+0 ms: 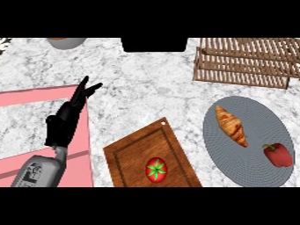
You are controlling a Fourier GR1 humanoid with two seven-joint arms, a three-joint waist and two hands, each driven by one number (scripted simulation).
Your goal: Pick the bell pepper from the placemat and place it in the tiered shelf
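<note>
A red bell pepper lies on the grey round placemat at the right, near its lower right edge. A croissant lies on the same mat, up and left of the pepper. The wooden tiered shelf stands at the back right, beyond the mat. My left hand rests open at the left over a pink mat, fingers straight and pointing away, far from the pepper. My right hand does not show.
A wooden cutting board with a tomato on it lies at the front middle. A pink mat covers the left side. A grey bowl peeks in at the back left.
</note>
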